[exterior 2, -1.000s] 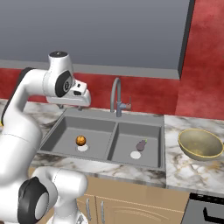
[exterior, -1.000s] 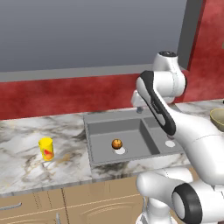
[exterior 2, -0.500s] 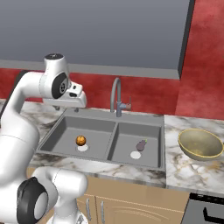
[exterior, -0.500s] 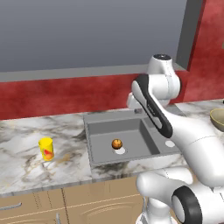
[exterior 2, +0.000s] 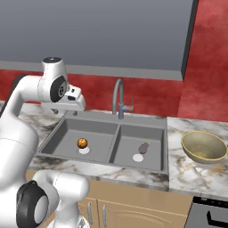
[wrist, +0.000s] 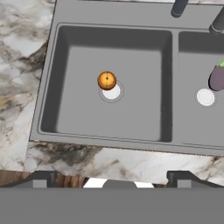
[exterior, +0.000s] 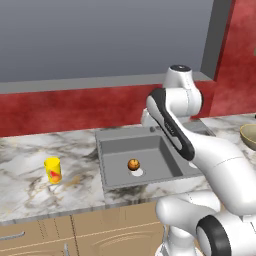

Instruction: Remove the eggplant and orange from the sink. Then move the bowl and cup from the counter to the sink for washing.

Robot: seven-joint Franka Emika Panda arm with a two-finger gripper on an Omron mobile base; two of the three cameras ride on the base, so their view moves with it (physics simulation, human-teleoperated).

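Two basins of the sink (exterior 2: 167,133) hold produce: left to right, cup (exterior: 52,169) on the tabletop (exterior: 25,175), orange (exterior 2: 82,142) by the left drain, eggplant (exterior 2: 144,148) in the right basin, bowl (exterior 2: 205,146) farthest right. End effector (wrist: 112,178) released, high above the sink.

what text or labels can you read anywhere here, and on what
None can be read.
The cup has a red-orange mark on its side, too small and blurred to tell whether it is lettering.
The bowl, sink and tap carry no writing.
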